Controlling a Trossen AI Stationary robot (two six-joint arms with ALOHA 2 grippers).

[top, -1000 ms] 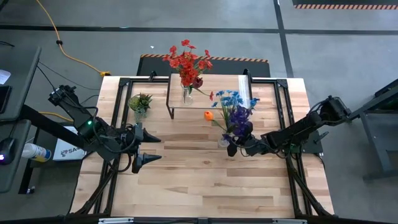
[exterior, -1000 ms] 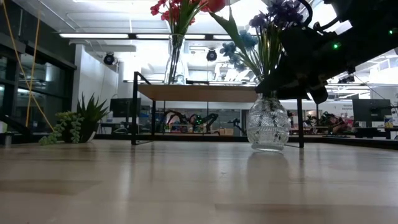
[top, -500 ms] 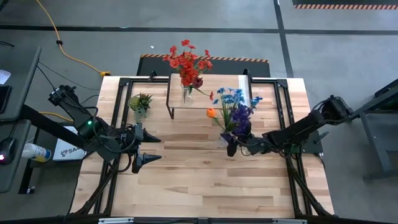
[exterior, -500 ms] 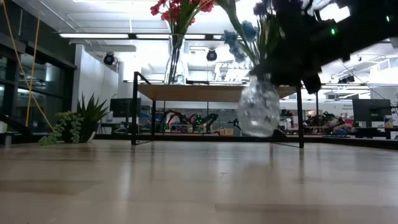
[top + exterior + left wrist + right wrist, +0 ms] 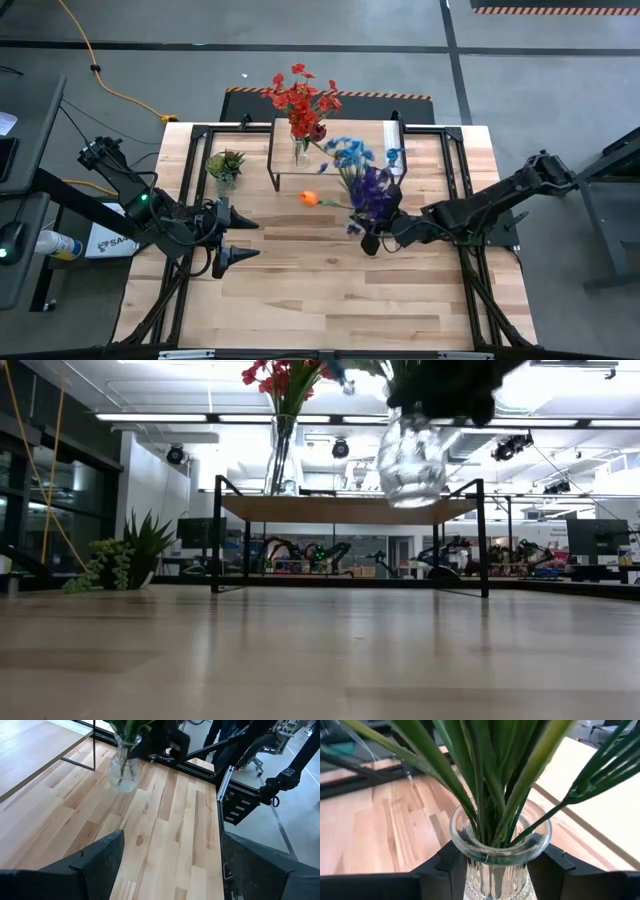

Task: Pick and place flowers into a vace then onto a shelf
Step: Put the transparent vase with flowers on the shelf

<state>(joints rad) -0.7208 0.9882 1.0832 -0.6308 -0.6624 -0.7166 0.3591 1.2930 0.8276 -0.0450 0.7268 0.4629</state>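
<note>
the step in hand is carrying the filled vase [image 5: 412,455] up to the shelf [image 5: 335,150]: the right gripper [image 5: 372,240], centre-right of the high view, has its fingers partly closed round the neck of the glass vase, which hangs in the air near the top of the low view, level with the shelf board and tilted. its flowers [image 5: 362,175], blue, purple and one orange, lean toward the shelf, where a second vase of red flowers [image 5: 300,98] already stands. next it should need to clear the shelf edge, level the vase and set it on the bare board beside the red bunch. a second ago the vase stood on the table; it has since lifted and swung left. the left gripper [image 5: 238,238] waits at left centre, fingers wide apart, holding nothing.
</note>
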